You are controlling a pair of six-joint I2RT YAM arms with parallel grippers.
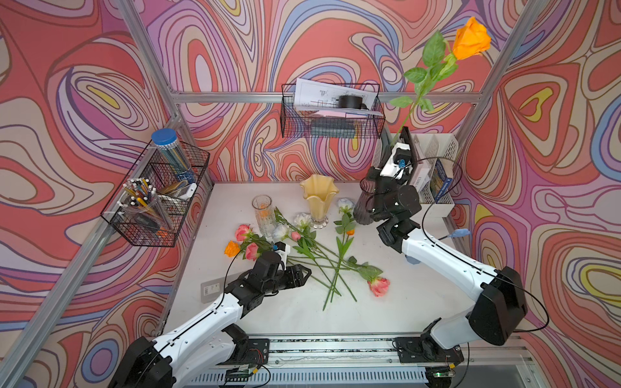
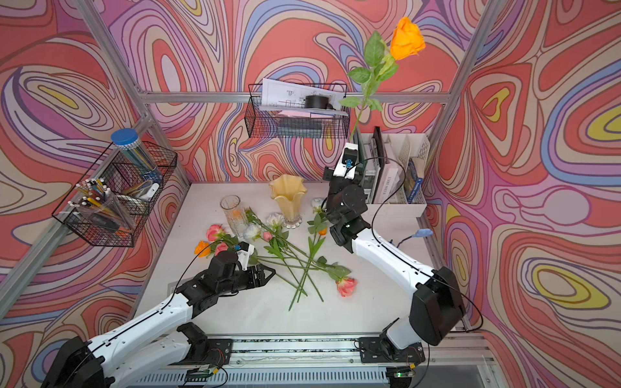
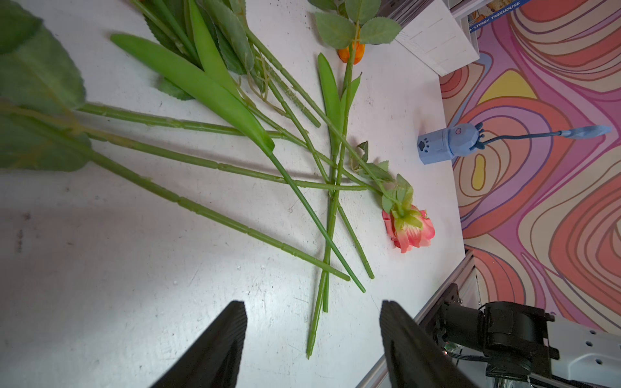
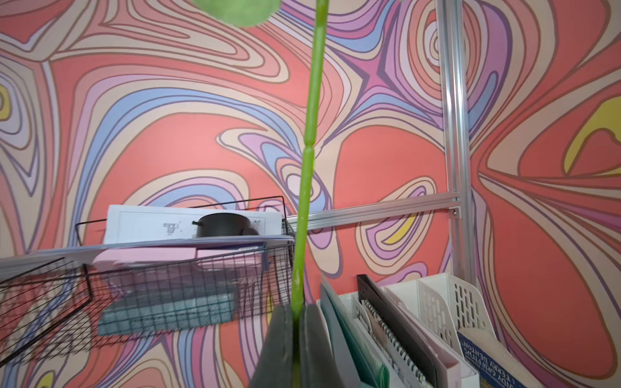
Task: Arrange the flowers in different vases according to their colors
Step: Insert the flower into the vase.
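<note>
White tabletop point(image 1: 268, 315) is covered by most of the flowers point(image 1: 319, 258), which are left lying in a crossed heap of green stems, with pink, white and orange heads mixed together. Behind the heap three vases are stood: the creamy-yellow vase point(image 1: 318, 201), the smoky-purple vase point(image 1: 361, 208), half hidden by the right arm point(image 1: 437, 255), and the clear glass vase point(image 1: 262, 215). No stem is seen rising from any of them, so the sorting is judged to be barely begun. One orange rose point(image 1: 470, 38) is held upright, raised well above the table near the smoky-purple vase, its stem clamped between the closed jaws of the right gripper point(image 4: 295, 312). The left gripper point(image 3: 312, 304) is spread wide and empty, near the cut ends of the stems. Another orange flower point(image 1: 232, 249) and a small orange bud point(image 1: 350, 231) are yet to be collected.
</note>
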